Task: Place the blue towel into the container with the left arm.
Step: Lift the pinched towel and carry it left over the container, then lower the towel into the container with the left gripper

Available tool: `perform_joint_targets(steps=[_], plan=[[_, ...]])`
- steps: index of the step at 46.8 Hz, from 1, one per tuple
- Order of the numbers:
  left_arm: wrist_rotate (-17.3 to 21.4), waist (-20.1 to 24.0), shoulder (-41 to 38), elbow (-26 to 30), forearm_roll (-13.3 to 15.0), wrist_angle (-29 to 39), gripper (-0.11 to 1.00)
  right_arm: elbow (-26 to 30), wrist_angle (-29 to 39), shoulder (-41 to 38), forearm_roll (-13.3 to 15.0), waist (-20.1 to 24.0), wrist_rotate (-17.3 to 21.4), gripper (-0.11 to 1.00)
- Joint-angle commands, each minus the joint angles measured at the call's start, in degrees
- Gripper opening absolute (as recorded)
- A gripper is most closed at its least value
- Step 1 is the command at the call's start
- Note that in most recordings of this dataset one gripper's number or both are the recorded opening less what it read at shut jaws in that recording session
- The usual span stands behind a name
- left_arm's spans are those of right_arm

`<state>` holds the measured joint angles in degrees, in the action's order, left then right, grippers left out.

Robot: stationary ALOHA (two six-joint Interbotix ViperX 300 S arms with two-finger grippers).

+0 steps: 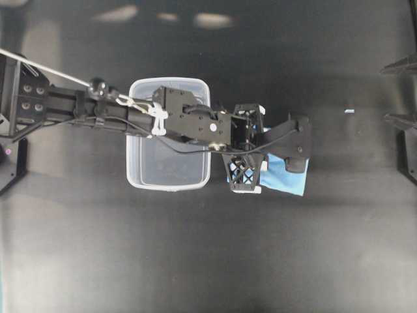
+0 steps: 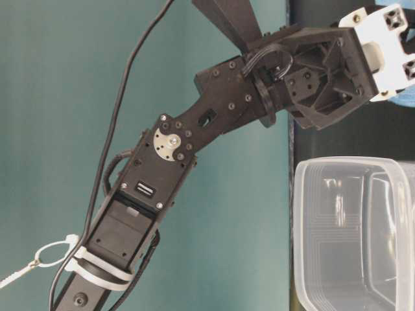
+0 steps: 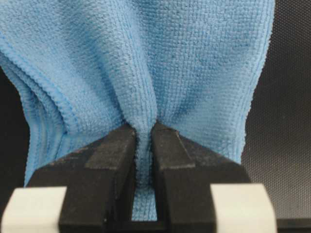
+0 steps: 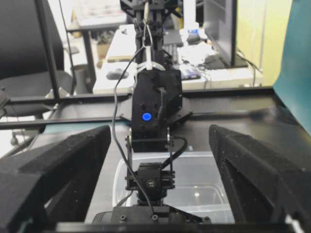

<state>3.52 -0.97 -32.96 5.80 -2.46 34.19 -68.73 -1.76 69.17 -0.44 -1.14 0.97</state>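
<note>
The blue towel [image 1: 287, 176] is to the right of the clear container [image 1: 169, 134] in the overhead view, partly under the left arm's wrist. My left gripper [image 3: 143, 133] is shut on a puckered fold of the towel [image 3: 146, 63], which spreads out beyond the jaws. In the overhead view the left gripper [image 1: 245, 171] is just right of the tub, with the arm stretched across it. In the table-level view the gripper's white-tipped head [image 2: 379, 48] is higher than the tub's rim [image 2: 350, 165]. My right gripper [image 4: 160, 128] is open and empty, facing the left arm and the container [image 4: 204, 191].
The table [image 1: 208, 261] is a black mat. The right arm's parts [image 1: 402, 120] are at the right edge of the overhead view. A small white scrap [image 1: 349, 111] lies on the mat right of the towel. A teal backdrop [image 2: 65, 129] stands behind the table.
</note>
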Motion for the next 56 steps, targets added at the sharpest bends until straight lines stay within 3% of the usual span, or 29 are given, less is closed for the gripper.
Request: perform_joint_targets(steps=[1,18,27,36,56], plan=[[-0.09,0.09,2.20,0.79,-0.18,1.05,0.06,0.44,-0.26,-0.26,-0.09,-0.18,0.09,0.79],[-0.09,0.53,19.34,1.49,-0.18,8.96,0.06,0.18,-0.26,-0.26,-0.09,-0.18,0.00,0.79],[-0.44,2.55,31.11,-5.71,-0.09,11.43,0.06,-0.18,-0.26,-0.26,-0.09,-0.18,0.00,0.79],[-0.44,4.39,39.81,-16.96,-0.09,11.16,0.06,-0.26,-0.26,-0.26,-0.09,-0.18,0.00,0.79],[-0.70,4.75,43.15,-31.73,-0.18,7.12,0.06,-0.35,-0.26,-0.35,-0.18,-0.18,0.09,0.79]])
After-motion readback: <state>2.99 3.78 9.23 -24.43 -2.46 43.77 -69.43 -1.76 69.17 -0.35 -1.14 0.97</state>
